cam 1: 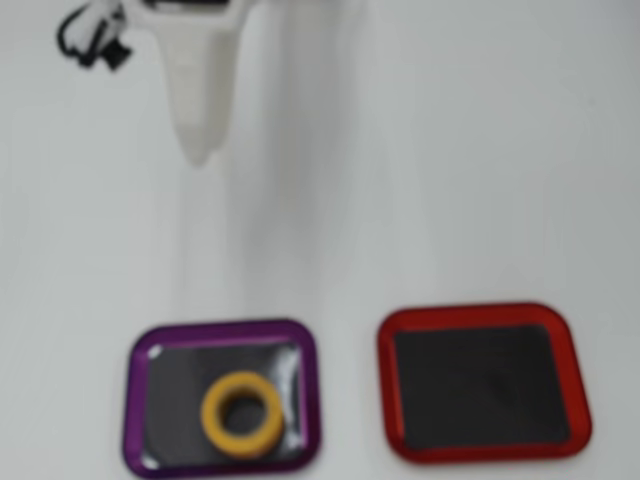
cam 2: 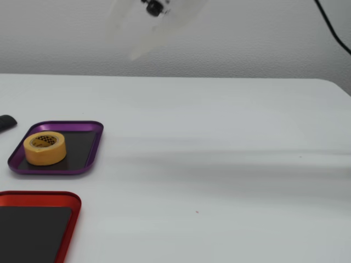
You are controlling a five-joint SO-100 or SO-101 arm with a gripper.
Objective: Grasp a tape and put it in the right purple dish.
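The yellow tape [cam 1: 214, 416] lies flat inside the purple dish [cam 1: 131, 400] at the bottom left of the overhead view. In the fixed view the tape [cam 2: 44, 154] sits in the purple dish [cam 2: 66, 125] at the left. My white gripper [cam 1: 200, 152] is far from both, up at the top of the overhead view, and reads as one tapered point with no gap showing. In the fixed view the gripper [cam 2: 135, 53] is blurred, high above the table, and holds nothing.
A red-rimmed tray [cam 1: 384, 380] with a dark inside stands beside the purple dish; in the fixed view it [cam 2: 38, 195] is at the bottom left. A black object [cam 2: 5, 121] lies at the left edge. A black cable [cam 2: 329, 24] hangs at the top right.
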